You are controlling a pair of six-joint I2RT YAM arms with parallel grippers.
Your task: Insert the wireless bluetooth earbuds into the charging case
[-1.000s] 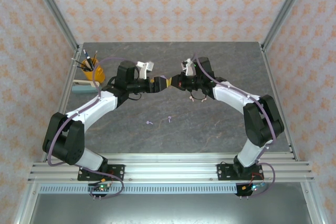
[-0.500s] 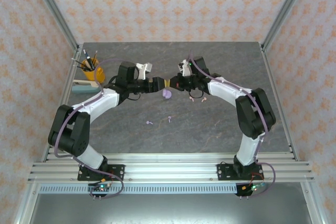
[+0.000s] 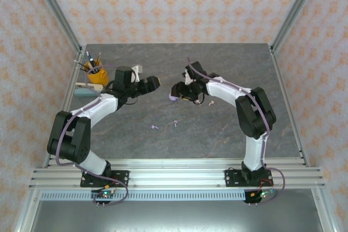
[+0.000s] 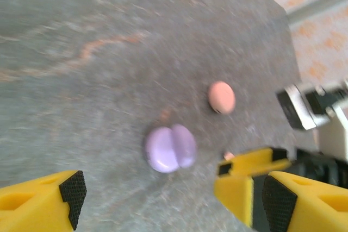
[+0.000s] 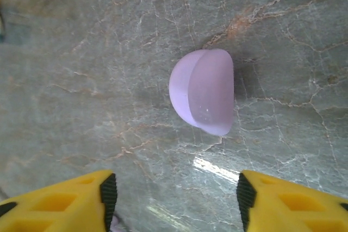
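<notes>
A second ago the two grippers were met tip to tip over the middle of the grey stone-patterned worktop (image 3: 228, 134). Now the arms have been drawn apart, and the lilac-purple round clamshell charging case (image 5: 204, 96) is left lying free on the surface.

The right gripper (image 5: 175, 196) is seen with its jaws apart and nothing between them, the case just beyond at 12 o'clock in its wrist view. The left gripper (image 4: 175, 202) is likewise spread wide and empty, pulled back toward 10 o'clock of the case in the top view.

The case is shown as two overlapping lobes, so its lid is judged to have been swung open, though no sockets can be made out.

One lilac-purple stemmed earbud (image 3: 154, 127) and its twin (image 3: 175, 123) lie bare toward 6 o'clock of the case, well apart from it — neither is inserted. A salmon-pink stemmed earbud (image 4: 221, 96) rests near the lilac case.

The opening step is judged done, and the case must be picked up again next.
</notes>
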